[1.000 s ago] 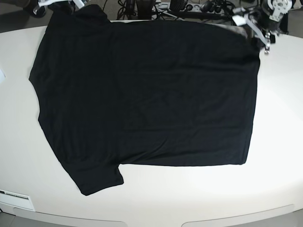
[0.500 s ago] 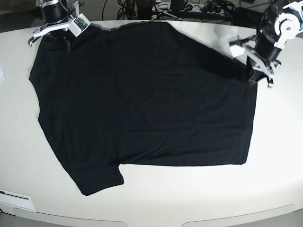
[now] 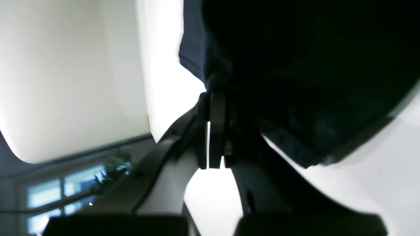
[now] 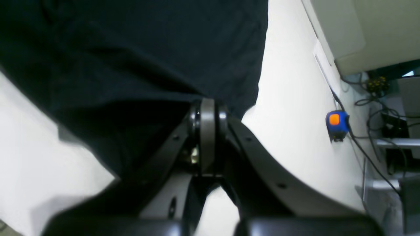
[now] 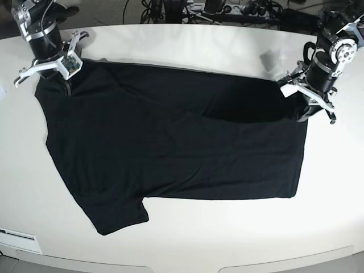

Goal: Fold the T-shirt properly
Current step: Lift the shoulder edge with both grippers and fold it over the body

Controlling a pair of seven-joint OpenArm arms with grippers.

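both tools, the left tool (image 5: pixel 311 108) and right tool (image 5: pixel 52 77), clamped shut on the far edge of the black t-shirt (image 5: pixel 170 148), have drawn it nearward over the white surface (image 5: pixel 227 239) within a second, starting the first lengthwise fold

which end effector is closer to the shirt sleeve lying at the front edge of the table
Right. The right end effector grips the T-shirt's far edge, on the sleeve's side. The left end effector grips the far corner at the opposite end.
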